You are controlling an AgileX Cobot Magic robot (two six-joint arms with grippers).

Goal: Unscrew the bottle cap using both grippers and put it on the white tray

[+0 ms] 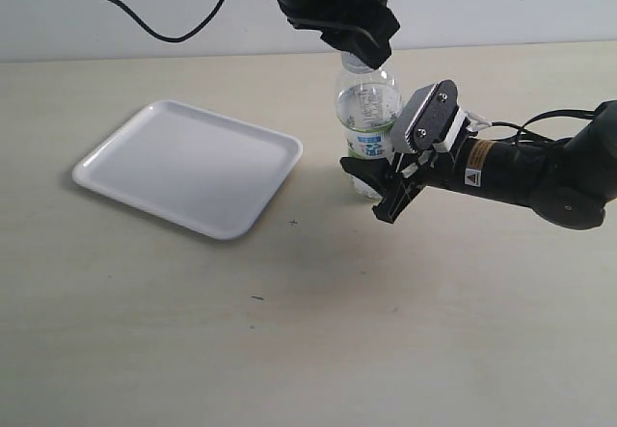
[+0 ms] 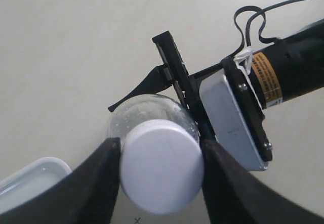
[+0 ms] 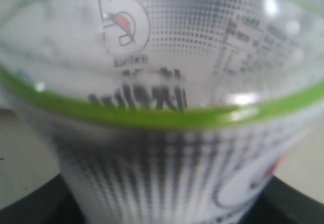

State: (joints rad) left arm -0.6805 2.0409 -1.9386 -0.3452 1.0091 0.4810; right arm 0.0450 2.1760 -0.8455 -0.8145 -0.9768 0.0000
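Clear plastic drink bottle [image 1: 367, 109] stands upright near the table's [image 1: 289, 350] far edge, right of centre. Its small round white screw cap [image 2: 162, 176] sits atop the neck, pinched from above between the fingers of the bulky black left gripper [image 1: 364, 56]. Black right gripper [image 1: 378, 188] with grey plate clasps the bottle's lower body from the right edge's side; flat white plastic tray [image 1: 125, 162] lies toward the left edge, apart from the bottle.

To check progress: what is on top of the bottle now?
The white bottle cap sits on the bottle, gripped by the left end effector. The neck under it is covered, so whether the cap is loosened cannot be seen.
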